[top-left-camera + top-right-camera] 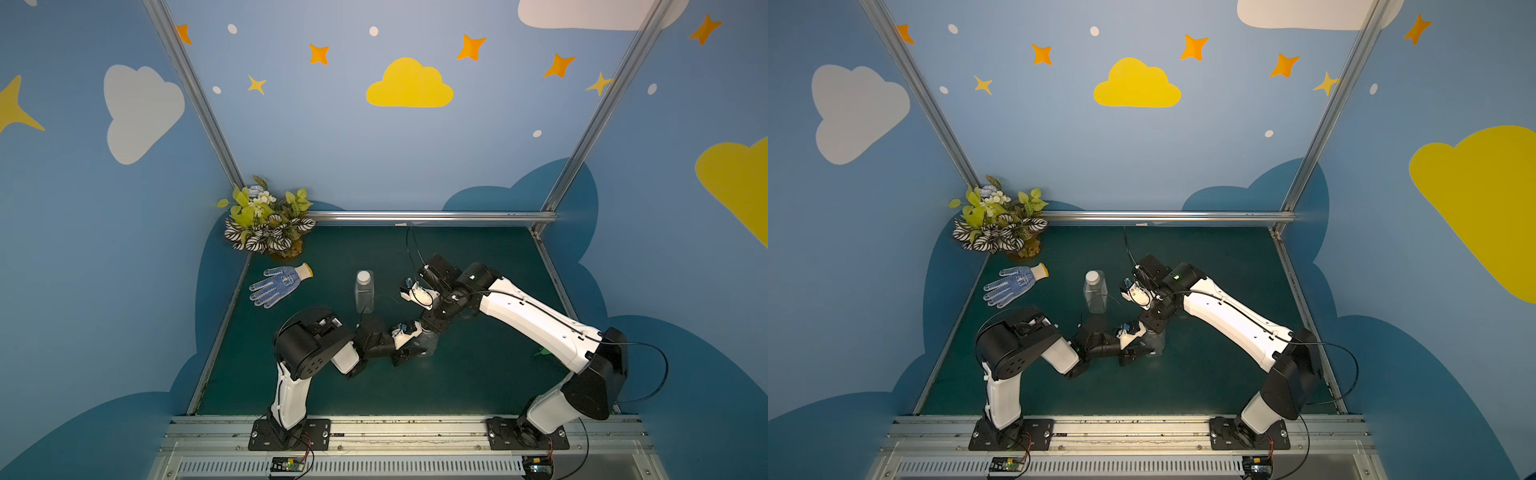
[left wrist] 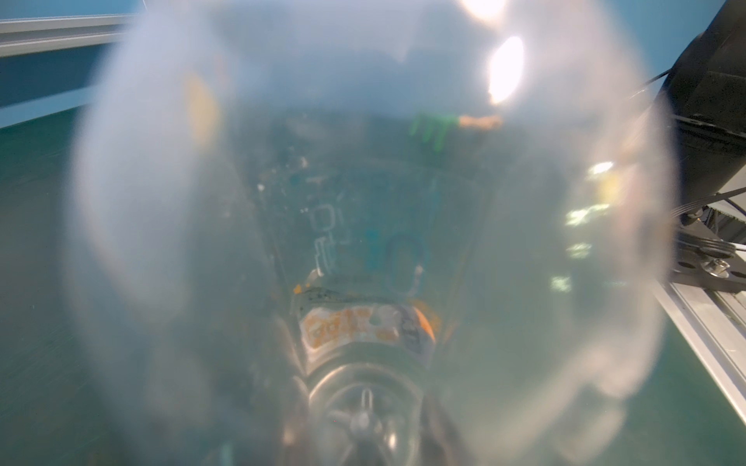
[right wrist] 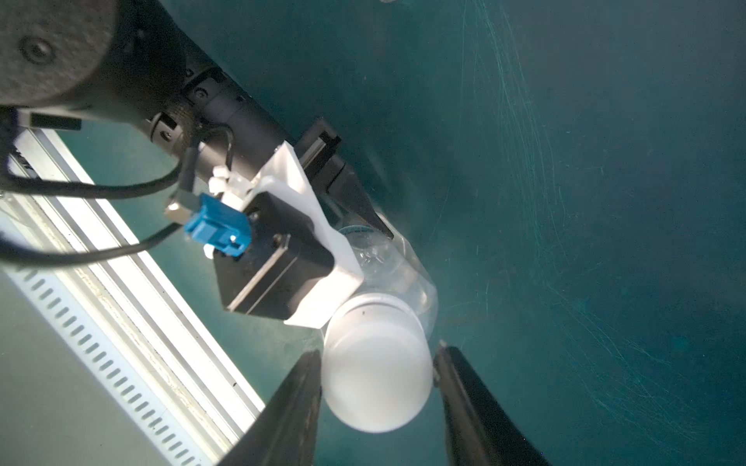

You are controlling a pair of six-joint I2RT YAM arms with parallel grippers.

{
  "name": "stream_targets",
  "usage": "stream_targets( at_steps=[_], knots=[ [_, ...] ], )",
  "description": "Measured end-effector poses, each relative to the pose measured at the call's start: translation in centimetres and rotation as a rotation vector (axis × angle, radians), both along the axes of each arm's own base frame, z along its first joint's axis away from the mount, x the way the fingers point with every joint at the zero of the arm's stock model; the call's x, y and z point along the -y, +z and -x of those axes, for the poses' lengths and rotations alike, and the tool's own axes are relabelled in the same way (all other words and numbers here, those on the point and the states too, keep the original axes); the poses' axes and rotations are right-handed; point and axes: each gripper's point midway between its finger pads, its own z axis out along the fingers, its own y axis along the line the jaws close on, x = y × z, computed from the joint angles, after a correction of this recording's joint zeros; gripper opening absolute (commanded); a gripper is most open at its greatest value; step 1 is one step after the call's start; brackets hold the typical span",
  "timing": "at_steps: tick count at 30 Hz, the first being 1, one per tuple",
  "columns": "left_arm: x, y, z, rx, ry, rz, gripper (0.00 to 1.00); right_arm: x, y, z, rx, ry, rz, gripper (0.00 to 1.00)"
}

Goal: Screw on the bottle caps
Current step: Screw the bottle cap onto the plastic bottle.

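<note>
The round clear bottle (image 1: 428, 345) stands near the table's middle, and it fills the left wrist view as a blurred bottle (image 2: 363, 201). My left gripper (image 1: 411, 352) is shut on its body from the left. One of its black fingers (image 3: 357, 197) lies against the bottle (image 3: 389, 258). A white bottle cap (image 3: 377, 375) sits on the neck. My right gripper (image 3: 377, 357) reaches down from above, with a finger pressed on each side of that cap. The rectangular bottle (image 1: 364, 297) stands apart at the back with its white cap (image 1: 364, 276) on it.
A blue-dotted work glove (image 1: 280, 284) lies at the back left beside a potted plant (image 1: 266, 222). Something small and green (image 1: 542, 352) lies on the mat under the right arm. A metal rail (image 1: 399, 428) runs along the front edge.
</note>
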Motion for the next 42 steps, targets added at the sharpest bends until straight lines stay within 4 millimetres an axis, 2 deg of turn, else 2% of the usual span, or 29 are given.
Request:
stream_targets(
  at_steps=[12, 25, 31, 42],
  knots=[
    [0.03, 0.05, -0.11, 0.004, 0.005, -0.002, 0.4, -0.04, -0.08, 0.0, 0.0, -0.01, 0.005, 0.31],
    [0.13, -0.07, -0.25, 0.027, 0.043, -0.015, 0.4, -0.2, -0.3, 0.49, 0.028, -0.085, 0.045, 0.22],
    [0.12, -0.1, -0.24, 0.035, 0.056, -0.018, 0.4, -0.23, -0.44, 0.67, 0.056, -0.158, 0.075, 0.1],
    [0.13, -0.12, -0.28, 0.041, 0.069, -0.02, 0.41, -0.28, -0.58, 0.68, 0.119, -0.331, 0.119, 0.11]
  ],
)
